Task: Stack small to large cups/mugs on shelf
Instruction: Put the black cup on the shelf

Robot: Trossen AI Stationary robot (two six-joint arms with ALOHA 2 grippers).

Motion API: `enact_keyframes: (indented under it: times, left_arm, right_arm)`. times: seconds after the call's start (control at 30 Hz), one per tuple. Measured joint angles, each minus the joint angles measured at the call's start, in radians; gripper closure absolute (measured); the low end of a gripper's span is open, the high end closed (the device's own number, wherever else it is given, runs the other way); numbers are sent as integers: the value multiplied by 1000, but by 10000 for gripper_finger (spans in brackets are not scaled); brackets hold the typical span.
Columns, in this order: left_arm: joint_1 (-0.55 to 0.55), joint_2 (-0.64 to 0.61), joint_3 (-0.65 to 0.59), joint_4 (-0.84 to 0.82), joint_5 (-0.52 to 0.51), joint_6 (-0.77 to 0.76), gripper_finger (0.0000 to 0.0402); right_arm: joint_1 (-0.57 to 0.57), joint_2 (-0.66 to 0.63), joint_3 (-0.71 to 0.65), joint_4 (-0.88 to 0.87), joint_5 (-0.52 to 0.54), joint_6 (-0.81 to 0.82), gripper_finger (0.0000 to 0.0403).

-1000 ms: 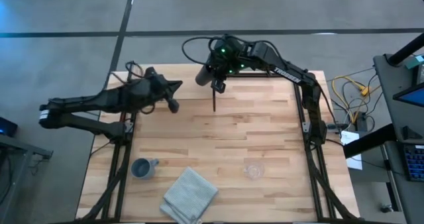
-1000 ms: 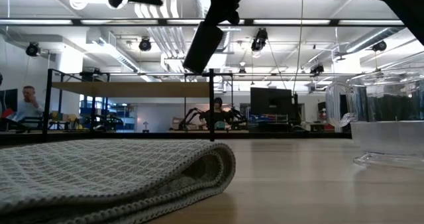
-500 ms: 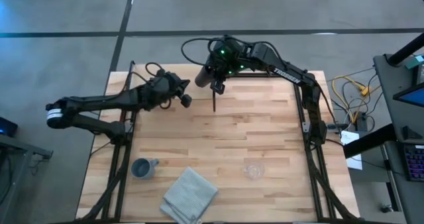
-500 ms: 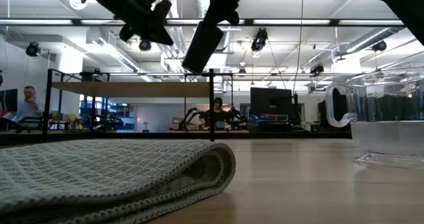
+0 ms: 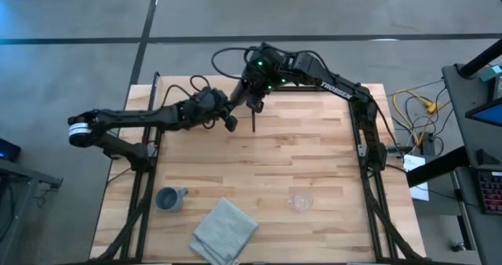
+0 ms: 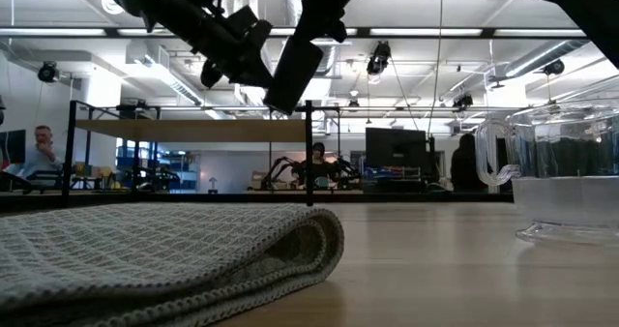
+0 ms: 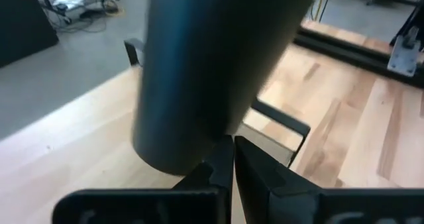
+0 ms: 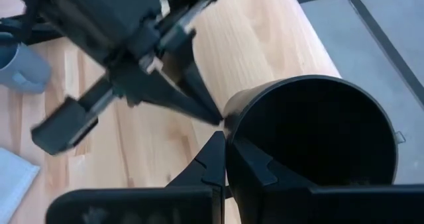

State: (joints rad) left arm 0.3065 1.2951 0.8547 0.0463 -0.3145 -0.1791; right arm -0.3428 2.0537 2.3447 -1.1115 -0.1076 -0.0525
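Right wrist view: right gripper point(image 8: 224, 139) is pinching the black cup point(image 8: 311, 141) by its rim.
Left gripper point(image 5: 229, 121): closed, empty, is hovering just beside that cup.

Robotics lab: other robot arms point(image 6: 290, 169), monitors point(image 6: 395, 149).

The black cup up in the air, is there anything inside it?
The right wrist view looks down into the black cup, gripped at its rim by the right end effector. The walls look dark and bare. The bottom is lost in shadow, so something small there cannot be ruled out.
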Motion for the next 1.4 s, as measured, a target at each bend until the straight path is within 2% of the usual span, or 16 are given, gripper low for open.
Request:
enact_keyframes:
  times: [0.3,0.57,0.73,0.97,1.4]
  left_arm:
    - [4,28,0,-2,1,-3,402]
    - [4,-73,0,-53,18,-9,402]
    - [34,-105,1,-51,-88,58,402]
    - [87,-42,0,-36,-31,63,402]
    - [100,54,-2,-8,26,56,402]
  right_arm:
    - [2,0,0,34,-4,0,394]
    - [2,0,0,-20,15,0,394]
    - [2,0,-2,1,2,0,394]
    - [4,30,-4,24,-3,10,394]
    - [4,64,8,44,-3,8,394]
